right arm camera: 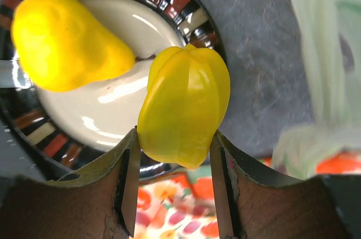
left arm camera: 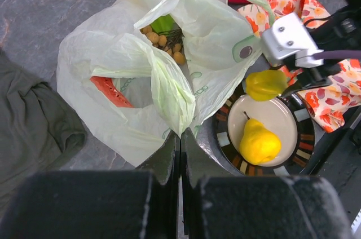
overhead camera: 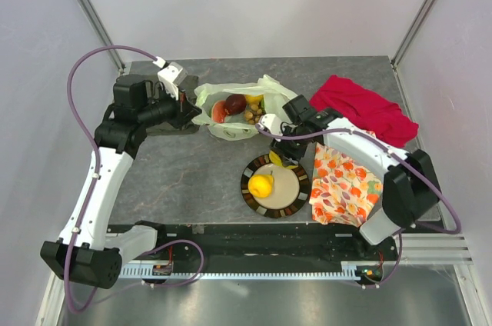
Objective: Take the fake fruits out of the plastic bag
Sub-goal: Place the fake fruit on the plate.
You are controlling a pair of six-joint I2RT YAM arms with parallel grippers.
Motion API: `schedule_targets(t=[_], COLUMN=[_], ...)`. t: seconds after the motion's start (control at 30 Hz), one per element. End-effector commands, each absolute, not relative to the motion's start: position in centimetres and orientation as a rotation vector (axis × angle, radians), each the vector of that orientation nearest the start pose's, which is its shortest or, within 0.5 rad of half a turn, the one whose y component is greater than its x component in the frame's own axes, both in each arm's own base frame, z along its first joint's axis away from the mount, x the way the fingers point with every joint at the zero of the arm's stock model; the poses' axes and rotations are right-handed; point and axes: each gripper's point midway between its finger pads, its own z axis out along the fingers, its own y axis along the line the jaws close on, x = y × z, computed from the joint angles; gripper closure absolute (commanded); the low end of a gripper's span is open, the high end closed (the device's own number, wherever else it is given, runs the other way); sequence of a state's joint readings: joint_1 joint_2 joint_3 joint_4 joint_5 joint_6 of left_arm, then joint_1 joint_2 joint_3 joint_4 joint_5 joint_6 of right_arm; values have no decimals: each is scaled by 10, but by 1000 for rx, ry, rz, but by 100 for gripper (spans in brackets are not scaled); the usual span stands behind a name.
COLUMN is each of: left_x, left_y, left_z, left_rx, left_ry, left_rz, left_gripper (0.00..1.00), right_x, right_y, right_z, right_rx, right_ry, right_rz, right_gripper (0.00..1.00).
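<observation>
The plastic bag (overhead camera: 231, 114) lies open at the table's middle back. Inside show a dark red fruit (overhead camera: 234, 103), a red-green melon slice (left arm camera: 110, 91), a brown grape-like cluster (left arm camera: 163, 41) and a green one (left arm camera: 163, 23). My left gripper (left arm camera: 181, 136) is shut on a fold of the bag's rim and shows at the bag's left in the top view (overhead camera: 191, 115). My right gripper (right arm camera: 174, 149) is shut on a ridged yellow-green piece (right arm camera: 183, 106), held just above the far rim of the plate (overhead camera: 296, 201). A yellow pear (overhead camera: 261, 185) lies on the plate.
An orange-flowered cloth (overhead camera: 344, 185) lies right of the plate. A red cloth (overhead camera: 365, 107) is at the back right. An olive-grey folded cloth (left arm camera: 28, 120) lies left of the bag under my left arm.
</observation>
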State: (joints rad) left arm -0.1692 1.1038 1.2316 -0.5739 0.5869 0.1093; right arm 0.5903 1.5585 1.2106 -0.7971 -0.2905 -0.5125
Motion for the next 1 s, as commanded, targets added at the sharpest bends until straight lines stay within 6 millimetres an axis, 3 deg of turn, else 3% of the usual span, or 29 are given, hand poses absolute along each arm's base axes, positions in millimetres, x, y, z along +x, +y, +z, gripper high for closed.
schedule_targets(t=[0.0, 0.2, 0.43, 0.63, 0.67, 0.77, 0.83, 0.97], left_x=[294, 300, 299, 298, 298, 298, 299, 295], left_y=[-147, -148, -146, -146, -146, -147, -147, -149], left_z=[321, 322, 321, 319, 321, 320, 320, 315], left_rx=[637, 642, 638, 641, 641, 644, 646, 649], left_ry=[1843, 1845, 1846, 1846, 1843, 1841, 1839, 1847], left_rz=[-651, -652, -643, -645, -647, -649, -649, -673], left_gripper=[98, 99, 98, 98, 99, 98, 98, 98], right_x=[290, 291, 275, 269, 270, 273, 273, 275], right_y=[238, 254, 282, 287, 286, 284, 286, 288], right_z=[110, 100, 91, 76, 75, 79, 88, 131], right_rx=[-1609, -1719, -1819, -1855, -1857, -1835, -1814, -1765], right_ry=[2067, 1999, 1914, 1942, 1947, 1954, 1949, 1911], right_rz=[393, 404, 426, 407, 392, 371, 371, 378], right_gripper=[79, 78, 75, 71, 69, 46, 39, 24])
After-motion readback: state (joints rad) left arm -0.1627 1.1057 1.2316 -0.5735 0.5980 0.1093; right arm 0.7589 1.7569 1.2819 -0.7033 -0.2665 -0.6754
